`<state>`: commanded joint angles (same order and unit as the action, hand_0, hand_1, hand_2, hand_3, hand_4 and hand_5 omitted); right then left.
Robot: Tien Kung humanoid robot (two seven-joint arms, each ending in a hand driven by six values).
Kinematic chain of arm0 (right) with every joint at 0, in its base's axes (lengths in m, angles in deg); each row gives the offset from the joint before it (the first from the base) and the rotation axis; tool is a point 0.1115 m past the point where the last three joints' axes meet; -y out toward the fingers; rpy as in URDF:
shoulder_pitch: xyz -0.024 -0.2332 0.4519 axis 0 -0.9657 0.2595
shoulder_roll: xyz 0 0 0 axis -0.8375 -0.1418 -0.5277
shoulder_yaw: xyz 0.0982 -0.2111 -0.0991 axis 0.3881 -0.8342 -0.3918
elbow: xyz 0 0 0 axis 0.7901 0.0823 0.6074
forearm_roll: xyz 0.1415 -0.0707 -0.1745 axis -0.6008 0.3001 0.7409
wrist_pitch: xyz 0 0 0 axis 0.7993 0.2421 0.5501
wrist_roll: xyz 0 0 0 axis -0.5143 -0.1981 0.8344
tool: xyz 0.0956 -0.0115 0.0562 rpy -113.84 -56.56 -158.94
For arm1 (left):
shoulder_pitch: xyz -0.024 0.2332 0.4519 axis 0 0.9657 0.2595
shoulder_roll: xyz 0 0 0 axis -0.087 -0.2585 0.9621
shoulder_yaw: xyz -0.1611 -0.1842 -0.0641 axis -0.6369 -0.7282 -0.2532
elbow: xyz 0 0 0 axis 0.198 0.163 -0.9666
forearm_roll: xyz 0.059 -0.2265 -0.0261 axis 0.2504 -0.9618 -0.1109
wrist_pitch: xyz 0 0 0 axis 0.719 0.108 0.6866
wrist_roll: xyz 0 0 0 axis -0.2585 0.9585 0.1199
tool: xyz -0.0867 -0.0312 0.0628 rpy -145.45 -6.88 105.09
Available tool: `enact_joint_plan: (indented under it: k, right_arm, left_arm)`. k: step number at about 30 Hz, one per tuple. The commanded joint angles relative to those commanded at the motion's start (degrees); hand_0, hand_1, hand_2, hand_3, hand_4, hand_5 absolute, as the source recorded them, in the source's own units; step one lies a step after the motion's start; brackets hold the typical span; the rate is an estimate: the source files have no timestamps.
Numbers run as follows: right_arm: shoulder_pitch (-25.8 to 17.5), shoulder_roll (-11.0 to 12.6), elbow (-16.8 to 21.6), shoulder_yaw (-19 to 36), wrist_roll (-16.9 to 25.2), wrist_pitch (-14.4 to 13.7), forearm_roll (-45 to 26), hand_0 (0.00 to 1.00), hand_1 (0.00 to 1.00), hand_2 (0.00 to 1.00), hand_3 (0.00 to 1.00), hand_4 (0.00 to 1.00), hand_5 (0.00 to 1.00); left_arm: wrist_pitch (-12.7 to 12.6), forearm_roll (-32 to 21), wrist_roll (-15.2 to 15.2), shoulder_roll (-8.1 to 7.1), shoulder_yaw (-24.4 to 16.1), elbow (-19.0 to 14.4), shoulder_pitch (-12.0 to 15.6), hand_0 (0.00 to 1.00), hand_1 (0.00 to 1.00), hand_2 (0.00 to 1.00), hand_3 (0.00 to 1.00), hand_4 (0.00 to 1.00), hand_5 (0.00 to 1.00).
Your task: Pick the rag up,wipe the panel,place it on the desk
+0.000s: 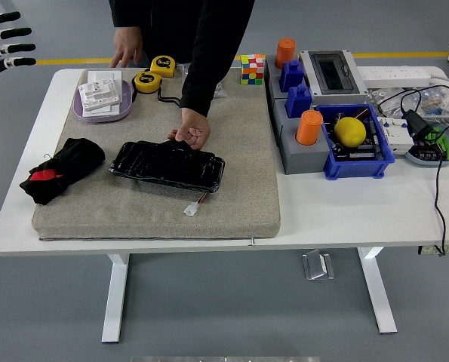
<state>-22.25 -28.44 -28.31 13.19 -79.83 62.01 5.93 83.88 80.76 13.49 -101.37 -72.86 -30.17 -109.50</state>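
The left robot hand (1, 45) shows only at the upper left corner, off past the surface's (345, 215) left end, its black-tipped fingers (16, 33) spread out straight and holding nothing. The right one is out of view.

Nearest to it on the surface, a lilac tray (103, 105) holds white parts. Below that, the rag (60, 170), black with a red patch, lies bunched on the left part of a grey mat (239, 143), apart from the black panel (167, 165) at the mat's middle. A person's hand (192, 130) rests on the panel's far edge; the other hand (126, 51) touches the surface by two yellow tape measures (155, 73).

Further right stand a colour cube (252, 69), orange cylinders (309, 127) and a blue bin (364, 151) with a yellow ball (350, 131). No writing can be read at this size.
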Motion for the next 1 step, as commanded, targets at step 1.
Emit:
enact_joint_plan:
  k: [1]
  right_arm:
    - [0.06,0.00,0.04,0.05,0.00,0.00,0.07,0.787,0.711,0.722,0.671,0.998,0.518]
  left_arm:
    - [-0.04,0.21,-0.13,0.03,-0.11,0.16,0.01,0.591,0.670,0.710,0.749,0.998,0.642]
